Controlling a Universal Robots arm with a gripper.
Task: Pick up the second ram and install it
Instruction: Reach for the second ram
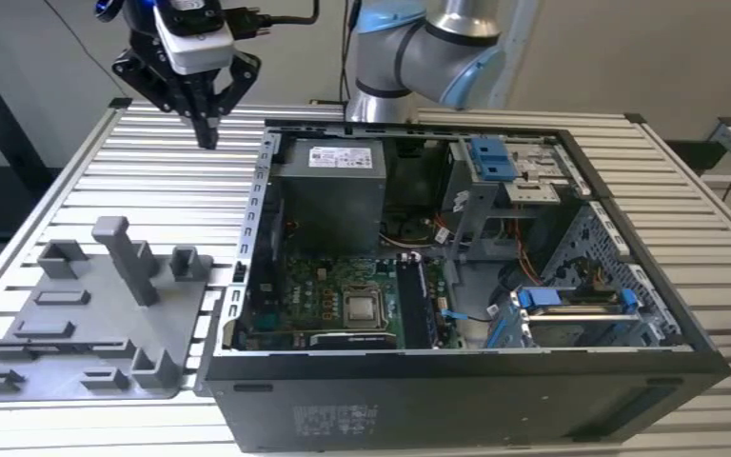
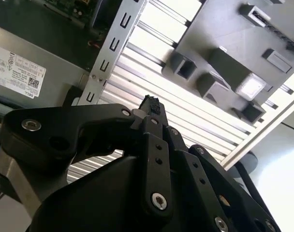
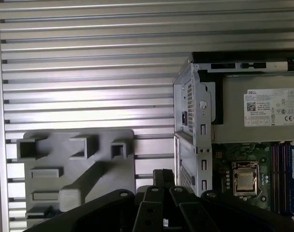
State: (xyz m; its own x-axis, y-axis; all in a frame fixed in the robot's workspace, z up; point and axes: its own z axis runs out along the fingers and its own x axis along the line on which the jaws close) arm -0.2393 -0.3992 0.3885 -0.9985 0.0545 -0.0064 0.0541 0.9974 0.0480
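My gripper hangs high over the slatted table, at the exterior view's left of the open computer case and beyond the grey fixture plate. Its black fingers meet at the tips, shut, with nothing between them in both wrist views. A dark blue ram stick stands on edge in the motherboard slots beside the CPU, and shows at the frame edge in the first wrist view. I cannot tell whether it is the second ram.
The grey fixture plate carries a tall post and several small blocks and slots. Inside the case sit a power supply, cables and bright blue drive clips. The arm's base stands behind the case.
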